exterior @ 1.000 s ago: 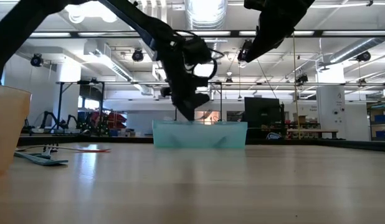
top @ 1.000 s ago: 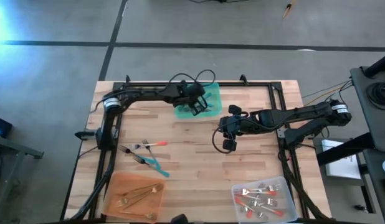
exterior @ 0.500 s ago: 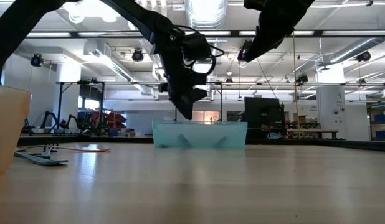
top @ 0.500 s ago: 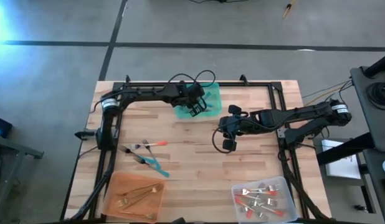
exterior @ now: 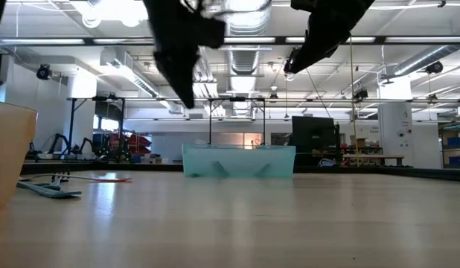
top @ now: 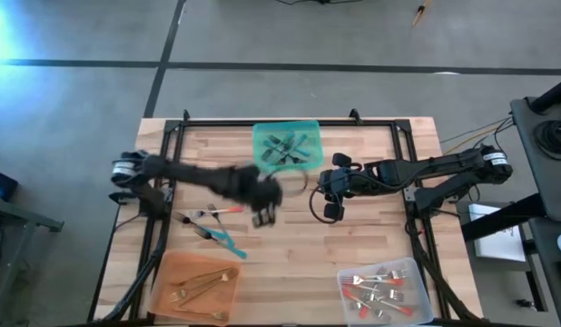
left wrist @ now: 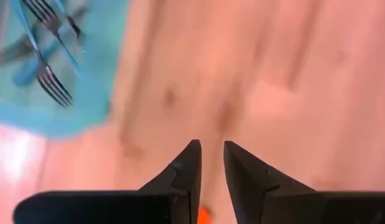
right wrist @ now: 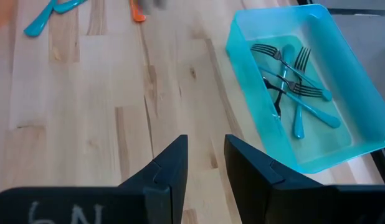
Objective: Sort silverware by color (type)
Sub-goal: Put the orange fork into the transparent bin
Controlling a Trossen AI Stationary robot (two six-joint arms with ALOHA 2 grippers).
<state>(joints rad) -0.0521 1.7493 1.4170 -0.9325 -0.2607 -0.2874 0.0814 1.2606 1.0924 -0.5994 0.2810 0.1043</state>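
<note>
Several teal-handled forks (top: 286,149) lie in the teal tray (top: 262,163) at the table's far middle. Loose silverware (top: 208,218) lies on the wood at the left: a red-handled piece (top: 228,210) and a teal-handled piece (top: 230,245) among forks. My left gripper (top: 265,214) hovers, blurred, just right of this pile, empty, its fingers a narrow gap apart (left wrist: 211,152). My right gripper (top: 330,211) waits above the table's middle, fingers also a little apart (right wrist: 205,146), holding nothing. Gold forks (top: 199,283) lie in the orange tray and red-handled forks (top: 378,289) in the clear tray.
The orange tray (top: 167,272) sits at the near left corner and the clear tray (top: 417,272) at the near right. A black frame (top: 403,136) runs along the table's edges. Bare wood (top: 290,263) lies between the two near trays.
My left gripper has risen out of the teal tray and swung fast toward the table's near left, ending above the middle beside the loose silverware. The forks stay in the teal tray.
</note>
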